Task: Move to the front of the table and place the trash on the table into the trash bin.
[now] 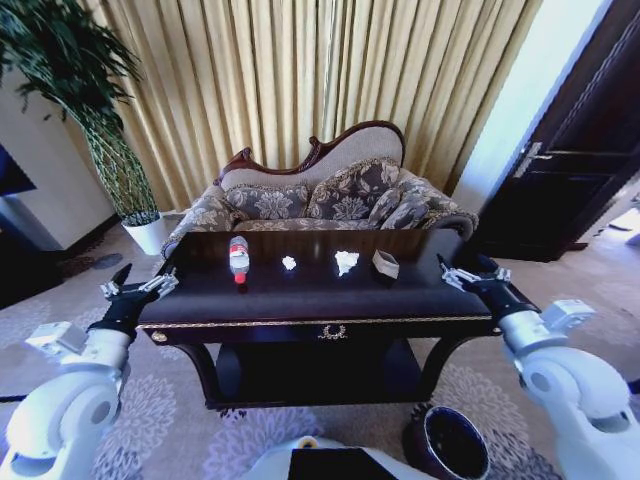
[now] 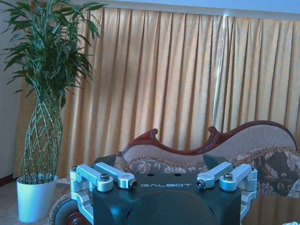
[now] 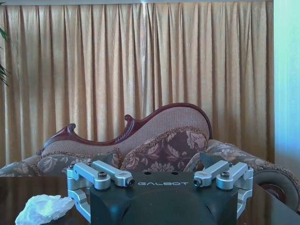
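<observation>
Facing the table (image 1: 300,300) from the front, with its dark glossy top stretching across the middle of the head view and its gold-trimmed drawer toward the robot. Lying on the tabletop in a rough row: a clear bottle (image 1: 239,258) with a red label toward the left, a small paper wad (image 1: 289,263) just right of it, a larger paper wad (image 1: 346,262) near the middle, and a small box (image 1: 386,264) further right, all apart from one another. Standing on the patterned carpet (image 1: 150,410) below the table's right front corner, close to the robot's base: the trash bin (image 1: 447,445), round and dark, open side up. Hovering off the table's left end: the left gripper (image 1: 141,287), fingers spread apart and holding nothing. Hovering off the right end at about the same height: the right gripper (image 1: 463,275), fingers likewise spread wide and empty. Showing in the right wrist view beyond that gripper (image 3: 162,180): a crumpled paper wad (image 3: 43,208) on the dark surface. Sitting behind the table: a carved sofa (image 1: 320,195) with patterned cushions, backed by gold curtains (image 1: 300,80). Standing to the left by the wall: a tall plant (image 1: 90,110) in a white pot (image 1: 150,235).
</observation>
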Controlling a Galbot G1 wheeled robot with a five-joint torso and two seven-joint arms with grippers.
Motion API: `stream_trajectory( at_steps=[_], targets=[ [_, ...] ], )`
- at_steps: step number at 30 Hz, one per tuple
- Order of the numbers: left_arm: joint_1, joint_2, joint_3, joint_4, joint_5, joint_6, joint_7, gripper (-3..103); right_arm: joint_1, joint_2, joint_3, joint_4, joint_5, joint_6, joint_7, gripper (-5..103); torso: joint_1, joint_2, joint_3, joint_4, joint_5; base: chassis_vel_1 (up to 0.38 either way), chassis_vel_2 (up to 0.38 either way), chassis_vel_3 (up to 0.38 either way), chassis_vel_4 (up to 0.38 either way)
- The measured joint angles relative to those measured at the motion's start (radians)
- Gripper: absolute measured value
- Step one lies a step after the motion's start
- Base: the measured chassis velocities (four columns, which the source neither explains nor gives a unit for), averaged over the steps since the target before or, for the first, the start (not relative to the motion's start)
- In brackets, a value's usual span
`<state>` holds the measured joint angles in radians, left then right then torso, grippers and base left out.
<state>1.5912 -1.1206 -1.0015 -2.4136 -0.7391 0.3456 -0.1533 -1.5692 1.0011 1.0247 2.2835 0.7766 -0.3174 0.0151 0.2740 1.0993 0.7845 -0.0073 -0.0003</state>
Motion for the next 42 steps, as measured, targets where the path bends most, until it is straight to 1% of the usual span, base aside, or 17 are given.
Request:
stream_trajectory(
  at_steps=[12,20,25,28,29,32,34,36,37,39,41,42],
  targets=[
    [-0.004,-0.001,0.005,0.001,0.0,0.0,0.0,100,0.001,-0.002,-0.002,-0.005,0.0,-0.001,0.0,100,0.0,0.0,0.0,-0.0002,0.0001,-0.065,-0.058,0.066,0.053],
    [-0.005,-0.001,0.005,0.006,0.001,-0.001,0.0,100,0.008,-0.001,-0.016,-0.006,0.017,-0.001,0.0,100,0.0,0.0,0.0,-0.0001,0.0002,-0.075,-0.069,0.079,0.064],
    [-0.007,-0.004,0.012,0.01,0.004,-0.001,-0.001,100,0.01,0.003,-0.037,-0.012,-0.003,0.023,0.0,100,0.0,0.0,0.0,-0.0001,0.0003,-0.007,-0.008,0.011,0.008],
    [-0.007,-0.005,0.019,0.012,0.015,-0.011,-0.004,100,0.01,0.003,-0.04,-0.016,-0.015,0.025,0.001,100,0.0,0.0,0.0,-0.0001,0.0001,0.0,0.0,0.0,0.0],
    [-0.006,-0.005,0.024,0.013,0.02,-0.024,-0.006,100,0.012,0.001,-0.042,-0.021,-0.028,0.026,0.002,100,0.0,0.0,0.0,-0.0001,-0.0001,0.0,0.0,0.0,0.0],
    [-0.004,-0.003,0.025,0.013,0.022,-0.026,-0.007,100,0.018,-0.01,-0.05,-0.027,-0.037,0.019,0.018,100,0.0,0.0,0.0,-0.0001,-0.0001,0.0,0.0,0.0,0.0],
    [-0.002,0.0,0.021,0.009,0.022,-0.026,-0.009,100,0.033,-0.029,-0.056,-0.029,-0.028,-0.018,0.044,100,0.0,0.0,0.0,-0.0002,0.0001,0.0,0.0,0.0,0.0],
    [0.0,0.006,0.014,0.004,0.021,-0.024,-0.011,100,0.056,-0.063,-0.059,-0.03,0.02,-0.076,0.076,100,0.0,0.0,0.0,-0.0002,0.0005,0.0,0.0,0.0,0.0],
    [0.0,0.006,0.014,0.004,0.021,-0.024,-0.011,100,0.056,-0.063,-0.059,-0.03,0.02,-0.076,0.076,100,0.0,0.0,0.0,-0.0002,0.0005,0.0,0.0,0.0,0.0],
    [0.002,0.015,0.004,0.0,0.018,-0.019,-0.013,100,0.096,-0.128,-0.063,-0.029,0.124,-0.173,0.126,100,0.0,0.0,0.0,0.0,0.0002,0.0,0.0,0.0,0.0],
    [0.003,0.016,0.002,0.0,0.018,-0.018,-0.013,100,0.102,-0.139,-0.064,-0.03,0.14,-0.185,0.13,100,0.0,0.0,0.0,0.0001,0.0001,0.0,0.0,0.0,0.0],
    [0.003,0.019,-0.001,0.0,0.017,-0.016,-0.014,100,0.12,-0.177,-0.07,-0.037,0.184,-0.218,0.139,100,0.0,0.0,0.0,0.0001,-0.0002,0.0,0.0,0.0,0.0]
  ],
)
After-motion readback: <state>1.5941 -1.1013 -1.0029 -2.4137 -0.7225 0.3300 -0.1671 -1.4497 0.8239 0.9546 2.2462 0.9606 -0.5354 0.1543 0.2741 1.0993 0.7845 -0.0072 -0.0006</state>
